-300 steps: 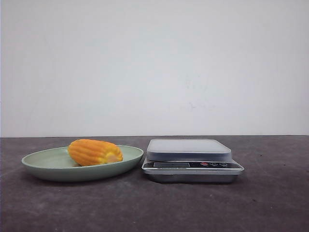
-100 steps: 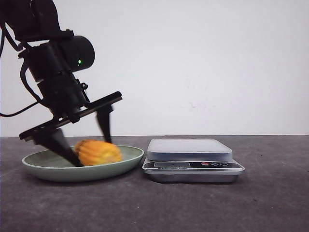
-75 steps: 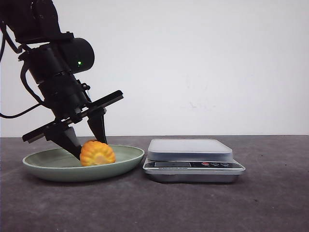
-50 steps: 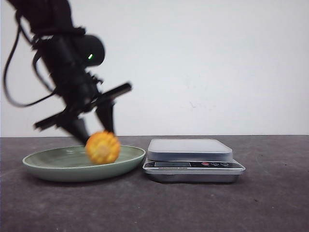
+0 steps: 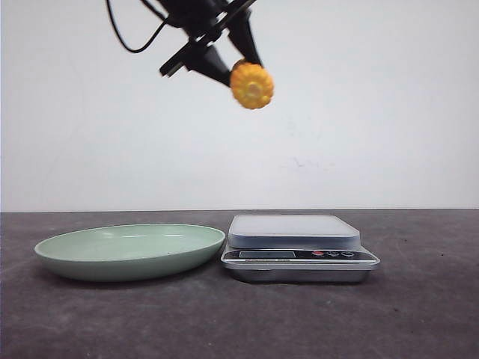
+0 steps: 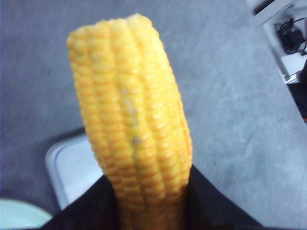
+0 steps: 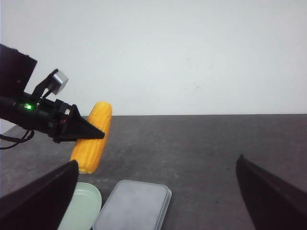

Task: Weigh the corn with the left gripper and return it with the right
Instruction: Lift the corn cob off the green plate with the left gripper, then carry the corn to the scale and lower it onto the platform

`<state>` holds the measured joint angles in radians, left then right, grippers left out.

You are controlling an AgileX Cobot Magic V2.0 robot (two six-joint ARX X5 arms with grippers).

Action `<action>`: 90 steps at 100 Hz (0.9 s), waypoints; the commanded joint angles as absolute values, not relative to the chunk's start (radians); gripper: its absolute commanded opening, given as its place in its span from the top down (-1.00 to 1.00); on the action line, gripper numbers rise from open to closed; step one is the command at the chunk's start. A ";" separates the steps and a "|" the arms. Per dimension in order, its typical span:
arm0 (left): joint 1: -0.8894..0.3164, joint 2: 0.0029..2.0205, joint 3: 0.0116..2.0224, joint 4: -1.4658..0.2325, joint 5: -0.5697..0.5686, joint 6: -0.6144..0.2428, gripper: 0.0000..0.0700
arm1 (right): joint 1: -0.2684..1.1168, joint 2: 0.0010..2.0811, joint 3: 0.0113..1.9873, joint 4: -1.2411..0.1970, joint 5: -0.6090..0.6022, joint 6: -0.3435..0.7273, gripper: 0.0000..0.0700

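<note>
My left gripper (image 5: pixel 233 66) is shut on the corn (image 5: pixel 252 84), an orange-yellow ribbed cob, and holds it high in the air above the left end of the scale. The left wrist view shows the corn (image 6: pixel 132 124) clamped between the black fingers (image 6: pixel 211 201), with a corner of the scale (image 6: pixel 72 167) below. The right wrist view shows the left gripper (image 7: pixel 88 132) with the corn (image 7: pixel 92 139). The silver kitchen scale (image 5: pixel 296 243) stands on the table, its platform bare. My right gripper (image 7: pixel 156 201) is open and empty off to the near side of the scale (image 7: pixel 134 206).
A pale green shallow plate (image 5: pixel 131 250) lies empty left of the scale on the dark grey table (image 5: pixel 239 321); its rim shows in the right wrist view (image 7: pixel 86 206). A white wall stands behind.
My left gripper closed on the corn in the plate, then lifted it high and to the right. The plate now lies empty.
</note>
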<state>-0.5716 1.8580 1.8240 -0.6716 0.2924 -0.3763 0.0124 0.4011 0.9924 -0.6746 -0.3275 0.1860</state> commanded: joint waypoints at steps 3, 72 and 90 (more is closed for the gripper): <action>-0.591 1.883 1.843 -0.673 0.274 -0.361 0.99 | 0.014 0.404 1.008 -0.667 -0.308 0.174 -0.87; -0.657 2.177 1.843 -0.822 0.284 -0.406 0.99 | 0.025 0.404 1.008 -0.700 -0.306 0.171 -0.87; -0.657 2.178 1.843 -0.779 0.274 -0.419 0.99 | 0.025 0.404 1.008 -0.710 -0.306 0.171 -0.87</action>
<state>-0.6456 2.1448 1.8244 -0.8070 0.2840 -0.4068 0.0235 0.4011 0.9924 -0.7162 -0.3096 0.1822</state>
